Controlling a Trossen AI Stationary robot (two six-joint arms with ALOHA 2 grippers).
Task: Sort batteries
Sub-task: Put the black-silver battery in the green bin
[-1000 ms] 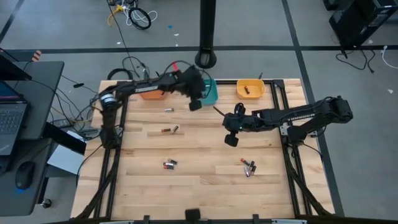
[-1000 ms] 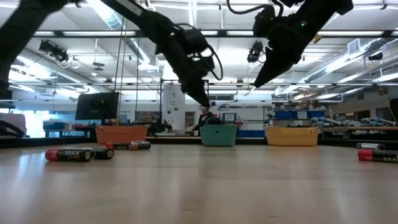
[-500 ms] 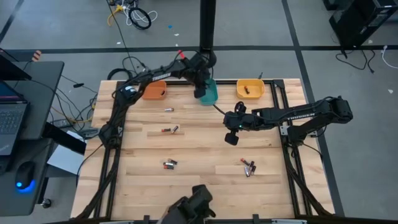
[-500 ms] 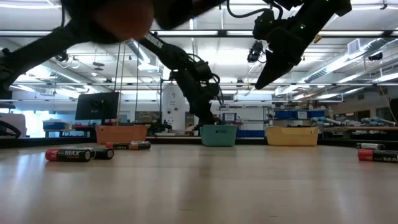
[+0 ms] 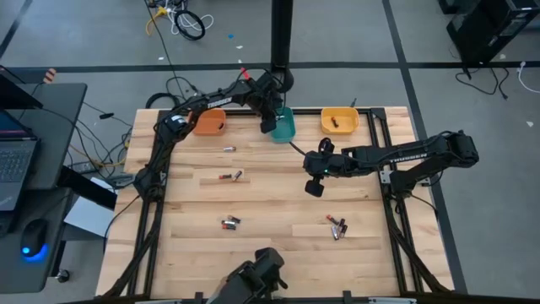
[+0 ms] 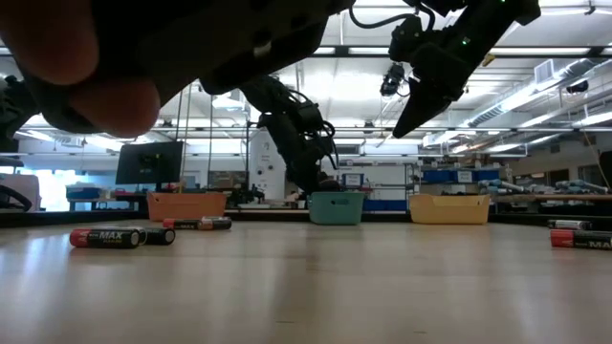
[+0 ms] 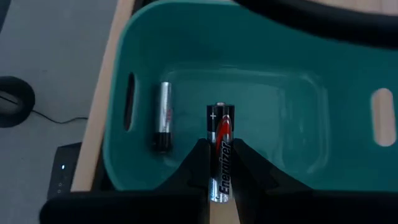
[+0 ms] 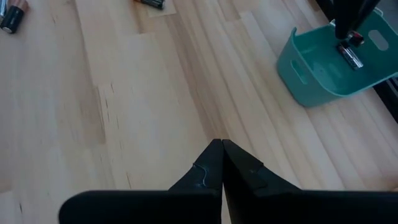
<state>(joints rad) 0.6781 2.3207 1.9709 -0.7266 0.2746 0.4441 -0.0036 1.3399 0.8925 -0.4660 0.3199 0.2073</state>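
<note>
My left gripper (image 5: 270, 122) hangs over the teal bin (image 5: 285, 128) at the table's far edge, shut on a black, red and silver battery (image 7: 221, 149). A silver battery (image 7: 163, 116) lies on the bin's floor. My right gripper (image 5: 314, 187) hovers shut and empty over the table's middle right (image 8: 222, 155). Loose batteries lie on the wood: one (image 5: 228, 149) near the orange bin (image 5: 208, 124), a pair (image 5: 232, 176) left of centre, three nearer, and a few (image 5: 337, 226) at the near right. The yellow bin (image 5: 339, 121) holds a dark battery. My left gripper pinches the battery between its two fingers by its rear half (image 7: 219, 183). The battery lies along the fingers, and its plus end (image 7: 220, 112) sticks out ahead of them into the bin. The fingers slant down from above over the bin's inside.
The three bins stand in a row along the far edge. A dark blurred shape (image 5: 253, 283) reaches in over the table's near edge and fills the low view's upper left (image 6: 143, 48). Bare wood lies between the battery groups.
My left gripper has carried the battery toward the far edge and down, from beside the teal bin to over its inside, and has then slowed. The dark shape has come in at the near edge. My right gripper has kept still.
</note>
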